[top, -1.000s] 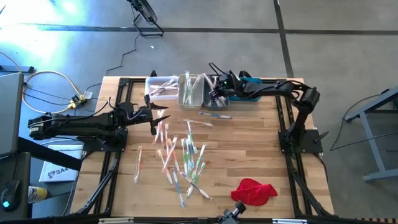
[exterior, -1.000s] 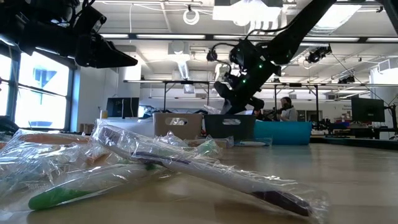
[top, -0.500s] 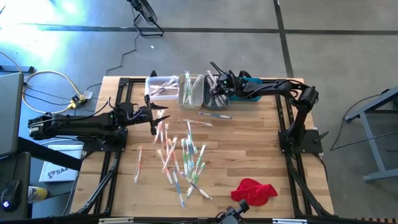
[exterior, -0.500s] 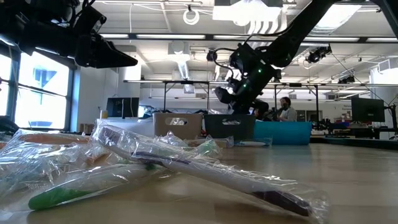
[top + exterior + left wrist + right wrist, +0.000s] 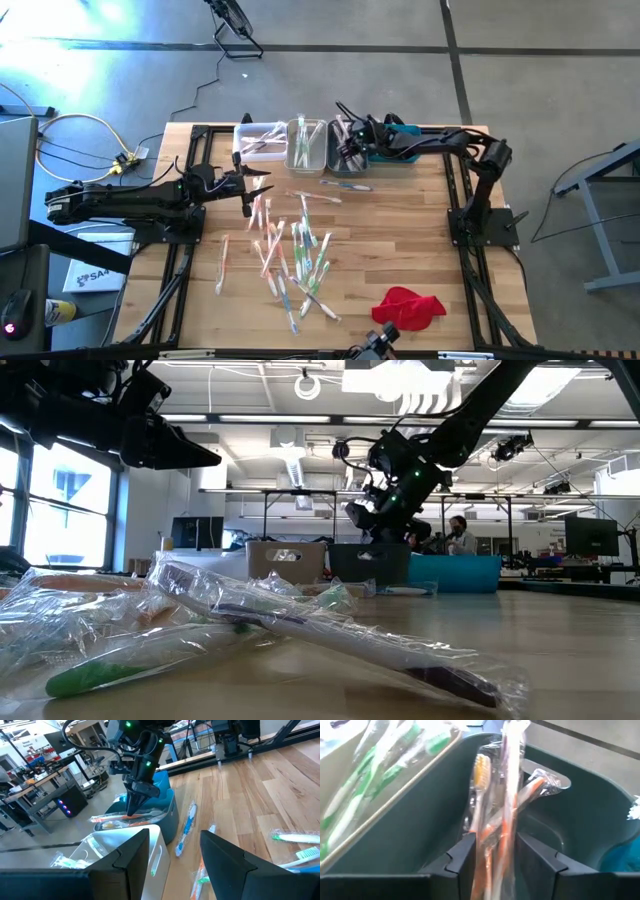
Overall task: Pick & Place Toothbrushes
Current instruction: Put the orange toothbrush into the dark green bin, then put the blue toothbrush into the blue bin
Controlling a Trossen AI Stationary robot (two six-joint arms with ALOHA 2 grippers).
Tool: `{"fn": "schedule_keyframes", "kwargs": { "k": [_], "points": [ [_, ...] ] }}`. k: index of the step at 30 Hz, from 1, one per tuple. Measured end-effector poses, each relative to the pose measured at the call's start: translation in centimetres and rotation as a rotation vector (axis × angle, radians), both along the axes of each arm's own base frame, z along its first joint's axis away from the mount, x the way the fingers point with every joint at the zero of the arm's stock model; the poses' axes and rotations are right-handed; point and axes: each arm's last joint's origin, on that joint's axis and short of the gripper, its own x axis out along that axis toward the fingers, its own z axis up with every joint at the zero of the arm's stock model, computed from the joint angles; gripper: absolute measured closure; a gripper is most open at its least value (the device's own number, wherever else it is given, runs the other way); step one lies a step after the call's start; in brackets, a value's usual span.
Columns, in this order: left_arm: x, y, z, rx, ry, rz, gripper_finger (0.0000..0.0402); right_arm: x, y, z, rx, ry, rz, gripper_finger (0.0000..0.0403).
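wooden table (image 5: 400, 240): right pincer (image 5: 346, 143) above grey bin (image 5: 348, 158).

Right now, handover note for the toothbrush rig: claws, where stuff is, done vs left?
Right claw: over the grey bin, fingers parted around an orange toothbrush in its wrapper; whether it is gripped or already let go, I cannot tell.
Left claw: open, empty, waiting above the table's left side.
Done: some brushes sit in the white bin, the beige bin and the grey one.
Left: the loose toothbrush pile mid-table, plus a blue-handled one by the bins.
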Motion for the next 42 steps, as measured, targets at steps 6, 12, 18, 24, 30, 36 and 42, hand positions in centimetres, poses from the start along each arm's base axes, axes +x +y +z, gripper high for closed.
{"fn": "schedule_keyframes", "kwargs": {
  "k": [6,12,18,24,30,36,42],
  "points": [
    [0.0,0.0,0.0,0.0,0.0,0.0,0.023,0.1,0.8,2.0,-0.031,-0.046,0.021,0.0273],
    [0.0,0.0,0.0,0.0,0.0,0.0,0.023,0.2,2.7,5.1,-0.053,-0.131,0.098,0.0291],
    [0.0,0.0,0.0,0.0,0.0,0.0,0.023,0.4,5.1,7.6,-0.017,-0.229,0.258,0.0302],
    [0.0,0.0,0.0,0.0,-0.001,0.0,0.023,1.0,7.8,8.8,0.01,-0.279,0.485,0.0307],
    [0.0,0.0,0.0,0.001,-0.002,0.0,0.023,1.9,10.6,8.5,0.016,-0.255,0.672,0.0309],
    [0.0,0.0,0.0,0.001,-0.003,0.0,0.023,2.4,12.9,8.1,0.028,-0.206,0.704,0.0309],
    [0.0,0.0,0.0,0.001,-0.003,0.0,0.023,2.8,15.0,8.0,0.031,-0.196,0.754,0.0309]
  ]
}}
